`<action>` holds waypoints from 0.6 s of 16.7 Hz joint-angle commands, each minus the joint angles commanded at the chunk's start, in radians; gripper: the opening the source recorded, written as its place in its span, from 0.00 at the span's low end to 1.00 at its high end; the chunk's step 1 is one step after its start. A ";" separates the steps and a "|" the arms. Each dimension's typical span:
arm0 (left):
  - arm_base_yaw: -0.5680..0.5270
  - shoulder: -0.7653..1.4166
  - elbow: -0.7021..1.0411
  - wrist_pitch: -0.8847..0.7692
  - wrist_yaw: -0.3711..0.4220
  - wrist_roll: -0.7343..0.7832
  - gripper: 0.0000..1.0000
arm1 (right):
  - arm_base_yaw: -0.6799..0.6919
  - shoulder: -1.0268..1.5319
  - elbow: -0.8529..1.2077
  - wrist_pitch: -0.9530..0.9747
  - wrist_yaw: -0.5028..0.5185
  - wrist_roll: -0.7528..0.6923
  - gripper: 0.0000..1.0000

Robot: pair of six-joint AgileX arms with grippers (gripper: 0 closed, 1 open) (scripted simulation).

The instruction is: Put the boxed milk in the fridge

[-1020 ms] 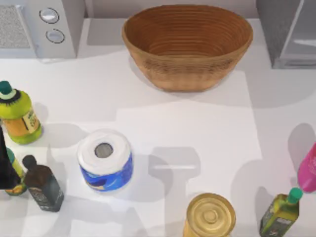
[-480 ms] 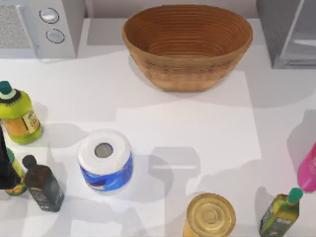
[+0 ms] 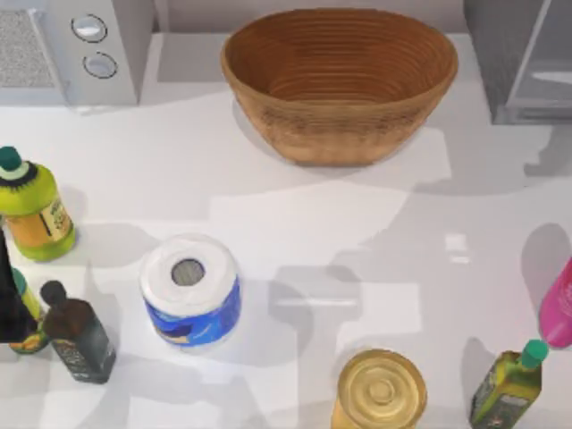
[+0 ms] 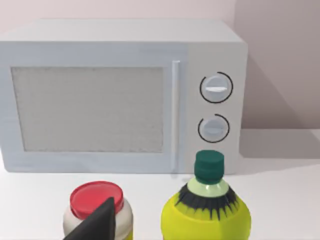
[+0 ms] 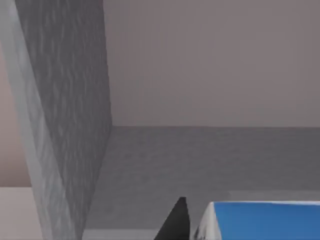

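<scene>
Right now the white table [image 3: 295, 223] carries the most, with the large plain grey boxy fridge [image 3: 523, 58] at its far right corner and the light-grey microwave with two round knobs [image 3: 67, 49] at the far left. Between them sits the brown woven basket [image 3: 340, 80]. Nearer, toward the left, stands the blue-and-white paper roll [image 3: 190, 290], with a yellow-green bottle with a green cap [image 3: 31, 210] and a dark bottle [image 3: 79, 335] near the left edge.

My right wrist view looks at the fridge's grey wall [image 5: 60, 125], and the small boxed milk with its blue top [image 5: 262, 220] sits just beside one dark fingertip [image 5: 175, 222]; I cannot tell whether my fingers pinch it.

My left finger [image 4: 97, 225] hangs before a red-lidded jar [image 4: 97, 202], its spread unclear.
</scene>
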 joint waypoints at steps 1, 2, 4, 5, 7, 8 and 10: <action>0.000 0.000 0.000 0.000 0.000 0.000 1.00 | -0.010 0.094 0.041 0.051 -0.013 0.001 0.00; 0.000 0.000 0.000 0.000 0.000 0.000 1.00 | -0.020 0.181 0.081 0.099 -0.024 0.002 0.00; 0.000 0.000 0.000 0.000 0.000 0.000 1.00 | -0.039 0.333 0.153 0.188 -0.044 0.002 0.00; 0.000 0.000 0.000 0.000 0.000 0.000 1.00 | -0.048 0.401 0.187 0.228 -0.052 0.003 0.00; 0.000 0.000 0.000 0.000 0.000 0.000 1.00 | -0.065 0.517 0.246 0.300 -0.064 0.005 0.00; 0.000 0.000 0.000 0.000 0.000 0.000 1.00 | -0.072 0.562 0.272 0.331 -0.069 0.006 0.00; 0.000 0.000 0.000 0.000 0.000 0.000 1.00 | -0.084 0.627 0.311 0.378 -0.076 0.008 0.00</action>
